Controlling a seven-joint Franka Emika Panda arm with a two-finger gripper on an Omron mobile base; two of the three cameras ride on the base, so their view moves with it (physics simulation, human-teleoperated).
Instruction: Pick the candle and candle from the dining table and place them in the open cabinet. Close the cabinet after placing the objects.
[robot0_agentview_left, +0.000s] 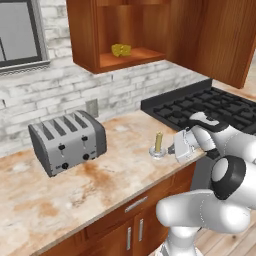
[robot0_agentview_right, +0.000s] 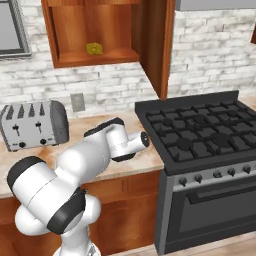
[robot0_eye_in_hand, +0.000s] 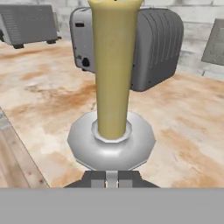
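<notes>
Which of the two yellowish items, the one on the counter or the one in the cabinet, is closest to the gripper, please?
The taper candle in its silver dish on the counter, right beside the gripper. The yellow wedge sits high on the open cabinet shelf.

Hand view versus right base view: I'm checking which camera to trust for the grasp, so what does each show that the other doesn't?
Hand view alone: the olive-yellow taper candle upright in its round silver holder, right ahead of the shut gripper, with no visible gap to the holder's rim.

Right base view alone: the black stove, the open wooden cabinet with a yellow wedge on its shelf, and the arm's white hand reaching over the counter edge.

Both: the grey toaster and the mottled counter.
</notes>
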